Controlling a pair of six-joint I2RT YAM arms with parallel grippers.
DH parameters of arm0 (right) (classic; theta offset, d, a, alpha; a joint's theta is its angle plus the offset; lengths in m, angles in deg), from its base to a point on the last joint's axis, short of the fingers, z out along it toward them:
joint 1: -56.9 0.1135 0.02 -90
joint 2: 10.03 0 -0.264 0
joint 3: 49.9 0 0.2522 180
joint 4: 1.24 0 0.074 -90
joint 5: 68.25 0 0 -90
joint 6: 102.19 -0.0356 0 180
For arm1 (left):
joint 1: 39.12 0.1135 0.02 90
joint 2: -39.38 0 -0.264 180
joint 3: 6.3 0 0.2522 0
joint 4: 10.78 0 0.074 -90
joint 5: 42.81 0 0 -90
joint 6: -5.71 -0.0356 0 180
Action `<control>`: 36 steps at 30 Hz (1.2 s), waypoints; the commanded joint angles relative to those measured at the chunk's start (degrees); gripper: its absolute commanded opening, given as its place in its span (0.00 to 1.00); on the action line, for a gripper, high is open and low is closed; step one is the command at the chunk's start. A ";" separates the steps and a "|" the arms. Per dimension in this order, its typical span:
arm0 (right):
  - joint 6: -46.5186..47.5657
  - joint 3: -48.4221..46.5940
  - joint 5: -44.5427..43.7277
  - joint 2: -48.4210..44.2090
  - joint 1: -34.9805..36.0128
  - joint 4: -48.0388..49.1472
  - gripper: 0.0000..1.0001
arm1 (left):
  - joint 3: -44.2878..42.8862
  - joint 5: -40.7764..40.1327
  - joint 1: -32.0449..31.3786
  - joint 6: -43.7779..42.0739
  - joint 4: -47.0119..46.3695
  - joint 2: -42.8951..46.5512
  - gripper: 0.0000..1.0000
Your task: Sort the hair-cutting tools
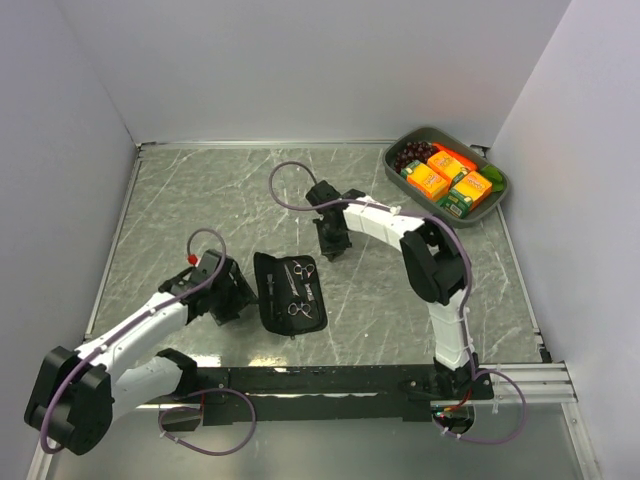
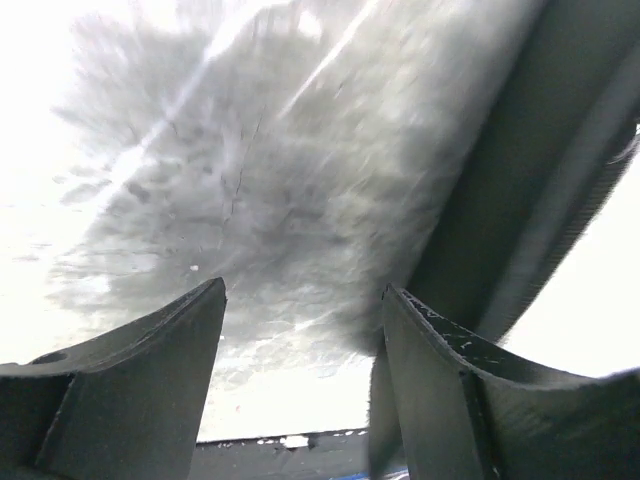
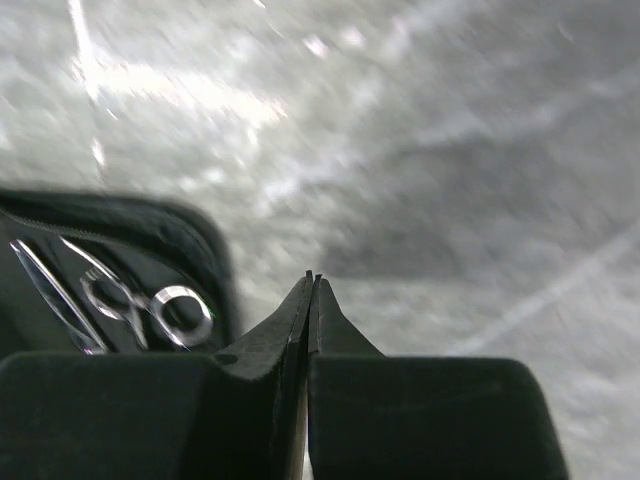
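Note:
A flat black zip case (image 1: 272, 290) lies open on the marble table, and two silver scissors rest on it, one at the far end (image 1: 303, 271) and one at the near end (image 1: 298, 309). My left gripper (image 1: 230, 296) stands open just left of the case; in the left wrist view its fingers (image 2: 150, 380) are spread with only table between them, and a dark band, apparently the case's edge (image 2: 540, 170), runs beside the right finger. My right gripper (image 1: 331, 243) hangs shut and empty beyond the case's far right corner; its wrist view shows the case (image 3: 190, 235) and a scissor ring (image 3: 183, 308) at left.
A grey bin (image 1: 497, 196) at the back right holds orange boxes, green packets and dark grapes. White walls close in the table on the left, back and right. A black rail runs along the near edge by the arm bases.

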 commanded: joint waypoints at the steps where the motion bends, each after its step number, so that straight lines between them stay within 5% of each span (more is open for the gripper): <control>1: 0.08 2.93 -3.38 -9.09 -0.16 -3.60 0.00 | -9.47 -6.29 0.53 -3.95 7.50 -0.25 0.69; 7: 1.14 12.15 3.65 -18.76 1.06 -0.18 0.00 | -13.01 -6.38 0.53 -2.90 6.63 -1.30 0.70; 18: -0.45 21.91 6.20 -22.73 1.42 2.46 0.00 | -17.75 -2.07 0.53 -3.51 -2.86 -12.64 0.67; 24: -0.27 24.20 5.85 -24.32 1.42 3.78 0.00 | -22.93 -4.44 0.53 -4.48 0.82 -11.96 0.66; 27: -0.36 24.38 6.64 -23.18 1.51 4.22 0.00 | -24.08 -7.07 0.53 -5.09 4.77 -7.84 0.50; 32: -0.27 24.21 7.43 -22.03 1.77 4.66 0.00 | -21.82 -10.07 0.53 -3.95 11.36 -1.76 0.01; 36: -0.01 23.15 7.87 -20.72 1.68 4.83 0.00 | -16.36 -7.80 0.53 -2.55 9.19 1.58 0.01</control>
